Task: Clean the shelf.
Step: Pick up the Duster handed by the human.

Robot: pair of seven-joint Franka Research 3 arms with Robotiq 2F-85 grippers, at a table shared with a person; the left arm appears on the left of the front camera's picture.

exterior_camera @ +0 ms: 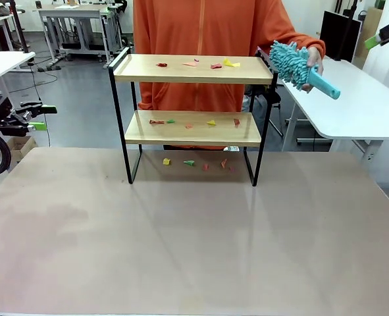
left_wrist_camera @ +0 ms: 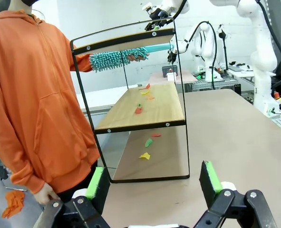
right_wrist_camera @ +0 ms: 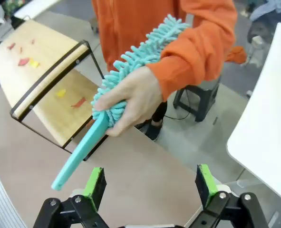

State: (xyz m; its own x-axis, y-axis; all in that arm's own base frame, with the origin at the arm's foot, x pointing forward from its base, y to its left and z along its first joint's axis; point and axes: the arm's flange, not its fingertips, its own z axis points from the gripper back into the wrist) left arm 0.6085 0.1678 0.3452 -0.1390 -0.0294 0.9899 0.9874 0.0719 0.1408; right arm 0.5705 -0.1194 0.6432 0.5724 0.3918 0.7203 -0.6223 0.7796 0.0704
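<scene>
Two empty, wide-open items, left gripper and right gripper, stood as a hand offered the duster handle-first, presumably for sweeping the shelf.

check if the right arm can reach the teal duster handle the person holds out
Probably yes: the teal fluffy duster's plastic handle pokes bare out of the person's hand toward the right arm, its jaws open, nothing between.

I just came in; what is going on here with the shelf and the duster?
A person's hand holds a teal duster beside the shelf, handle pointing toward the open right gripper. Coloured scraps lie on both shelf boards and on the table beneath. The left gripper is open too, holding nothing.
</scene>
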